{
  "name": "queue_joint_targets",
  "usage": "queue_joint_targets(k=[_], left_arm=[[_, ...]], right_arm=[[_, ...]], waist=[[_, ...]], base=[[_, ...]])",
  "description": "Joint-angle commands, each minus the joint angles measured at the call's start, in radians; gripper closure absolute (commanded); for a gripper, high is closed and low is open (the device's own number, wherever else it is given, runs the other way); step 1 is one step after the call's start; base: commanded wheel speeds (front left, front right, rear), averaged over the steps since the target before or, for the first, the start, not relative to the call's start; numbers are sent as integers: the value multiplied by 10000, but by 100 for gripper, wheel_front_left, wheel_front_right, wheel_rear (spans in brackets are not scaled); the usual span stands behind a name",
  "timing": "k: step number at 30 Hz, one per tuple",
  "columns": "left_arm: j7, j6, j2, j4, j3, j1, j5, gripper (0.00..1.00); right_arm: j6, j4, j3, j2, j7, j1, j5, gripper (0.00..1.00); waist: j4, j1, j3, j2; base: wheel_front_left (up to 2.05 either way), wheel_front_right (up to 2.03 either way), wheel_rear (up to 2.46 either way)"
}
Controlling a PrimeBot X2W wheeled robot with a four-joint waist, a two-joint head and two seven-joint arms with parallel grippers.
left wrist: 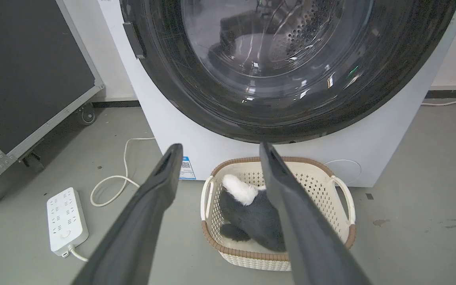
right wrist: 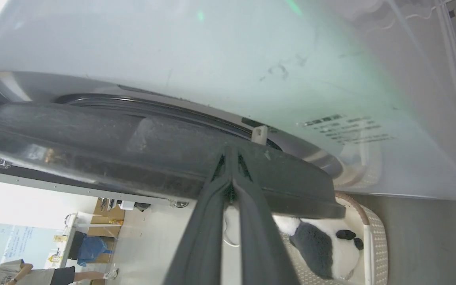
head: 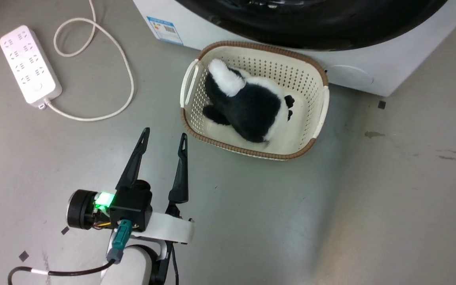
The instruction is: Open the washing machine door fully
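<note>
Fingers of the left gripper [head: 164, 133] stand spread wide, holding nothing, hovering over bare floor [head: 370, 206] at near left. Judged parked clear, so the door has room to swing.

Farther left: white power strip [head: 30, 65] flat on the floor, its cable [head: 127, 67] looping toward the machine.

Just right of and beyond the left gripper: cream perforated basket [head: 311, 75] with a brown rim. Contents: one black-and-white plush toy [head: 251, 107], lying inside, nothing else seen. The basket sits just in front of the washing machine [head: 390, 67], probably staged for loading. Its place under the door's lower edge could crowd the swing.

Far: the washing machine door [left wrist: 275, 118] faces the robot, its black rim around clear glass with the steel drum visible through it. In the left wrist view it lies close to the white front. Whether the latch has let go cannot be told.

Right gripper [right wrist: 231, 152]: fingers pressed together, tips at the edge of the door's rim beside a small pale latch tab [right wrist: 260, 134]. Nothing is gripped between them. Judged set there to hook or lever the rim outward; opening barely begun.
</note>
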Motion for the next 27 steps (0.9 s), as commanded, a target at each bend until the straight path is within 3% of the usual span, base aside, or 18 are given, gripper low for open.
queue_joint_targets(k=[1,12,20,27], left_arm=[[-117,57,11,-19,-91,-235,18,0],[-388,227,100,19,-396,-438,30,0],[-555,330,197,59,-550,-426,-2,0],[-563,330,203,134,-598,-253,-25,0]], right_arm=[[-3,191,-136,-104,142,-420,191,100],[-4,931,-1471,90,1653,-1580,797,100],[-5,933,-2337,442,2999,-1357,1080,100],[-6,247,-2604,1088,3831,-128,727,100]], waist=[[52,-1,79,0],[293,-1,358,0],[305,-1,79,0],[210,-1,-423,0]], base=[[0,0,0],[0,0,0],[0,0,0],[0,0,0]])
